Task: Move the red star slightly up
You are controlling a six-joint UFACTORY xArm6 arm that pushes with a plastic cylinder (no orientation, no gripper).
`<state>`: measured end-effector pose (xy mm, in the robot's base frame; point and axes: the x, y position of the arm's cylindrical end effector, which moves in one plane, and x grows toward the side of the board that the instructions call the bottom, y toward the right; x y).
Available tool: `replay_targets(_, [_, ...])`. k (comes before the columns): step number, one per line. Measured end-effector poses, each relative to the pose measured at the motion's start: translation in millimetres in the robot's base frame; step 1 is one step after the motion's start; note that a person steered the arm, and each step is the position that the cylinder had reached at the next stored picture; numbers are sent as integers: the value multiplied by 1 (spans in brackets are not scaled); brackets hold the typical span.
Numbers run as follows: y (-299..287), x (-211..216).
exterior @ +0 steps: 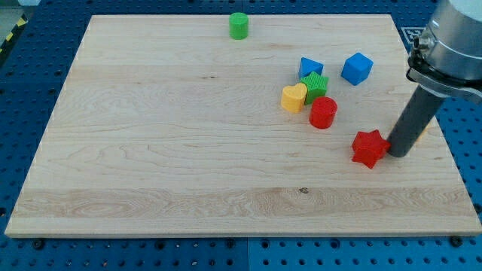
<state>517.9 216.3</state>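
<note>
The red star [368,148] lies on the wooden board [188,150] at the view's right, below the block cluster. My tip [395,154] stands right beside the star, on its right side, touching or almost touching it. The dark rod rises from there toward the view's upper right.
A red cylinder [323,113], a yellow heart [294,98], a green star-like block [315,83] and a blue block [310,68] cluster above and left of the star. A blue cube [357,68] sits farther right. A green cylinder [239,25] stands near the view's top edge.
</note>
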Motion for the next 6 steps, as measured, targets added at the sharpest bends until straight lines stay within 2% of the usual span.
replay_targets(2, [-18, 37])
replay_targets(3, [-40, 36])
replay_targets(5, [-77, -5])
replay_targets(6, [-77, 27])
